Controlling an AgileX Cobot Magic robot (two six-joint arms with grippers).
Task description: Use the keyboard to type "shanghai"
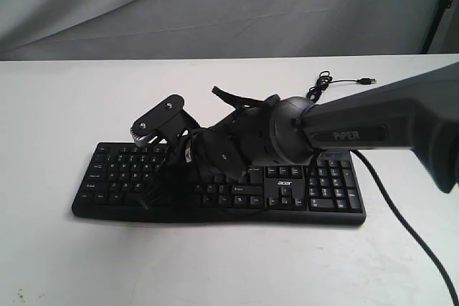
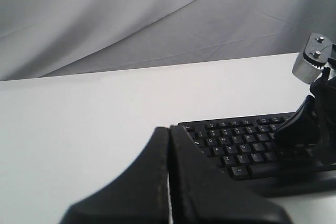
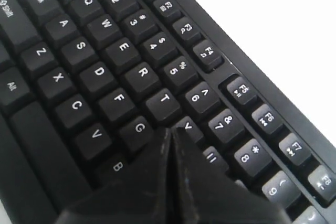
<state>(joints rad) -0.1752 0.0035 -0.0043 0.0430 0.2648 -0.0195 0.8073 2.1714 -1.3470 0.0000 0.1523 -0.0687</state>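
Note:
The black keyboard (image 1: 326, 190) with white legends lies across the middle of the white table. My right arm (image 1: 287, 130) reaches over it from the right, its wrist hiding the middle keys. In the right wrist view the right gripper (image 3: 172, 130) is shut, with its tips down among the G key (image 3: 139, 127) and Y key (image 3: 187, 125); the key under the tips is hidden. The left gripper (image 2: 169, 129) is shut and holds nothing. It hovers off the keyboard's (image 2: 241, 145) left end, and the exterior view does not show it.
The keyboard's thin black cable (image 1: 401, 227) lies bundled behind it, ending in a USB plug (image 1: 367, 80). A grey cloth backdrop (image 1: 215, 5) hangs beyond the white table (image 1: 57, 105).

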